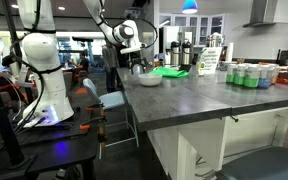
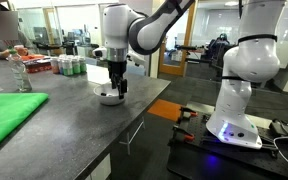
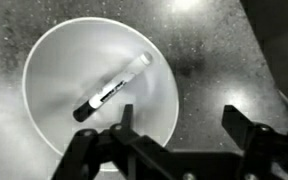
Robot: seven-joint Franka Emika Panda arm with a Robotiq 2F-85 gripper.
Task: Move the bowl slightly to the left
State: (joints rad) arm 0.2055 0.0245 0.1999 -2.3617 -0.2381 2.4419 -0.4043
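Observation:
The white round bowl (image 3: 74, 50) sits on the dark speckled countertop, near its corner in both exterior views (image 1: 149, 79) (image 2: 108, 98). A marker with a black cap (image 3: 112, 88) lies inside it. My gripper (image 3: 179, 125) is open and low over the bowl's right rim in the wrist view. One finger is over the inside of the bowl and the other is outside it over the counter. The gripper hangs straight down onto the bowl in both exterior views (image 1: 140, 66) (image 2: 116, 88). I cannot tell whether a finger touches the rim.
A flat bright-green thing (image 1: 170, 71) (image 2: 9, 112) lies on the counter beside the bowl. Several cans (image 1: 250, 75) (image 2: 69, 66) and carafes (image 1: 184, 50) stand farther back. The counter edge (image 2: 134, 112) is close to the bowl. A white robot base (image 2: 239, 95) stands off the counter.

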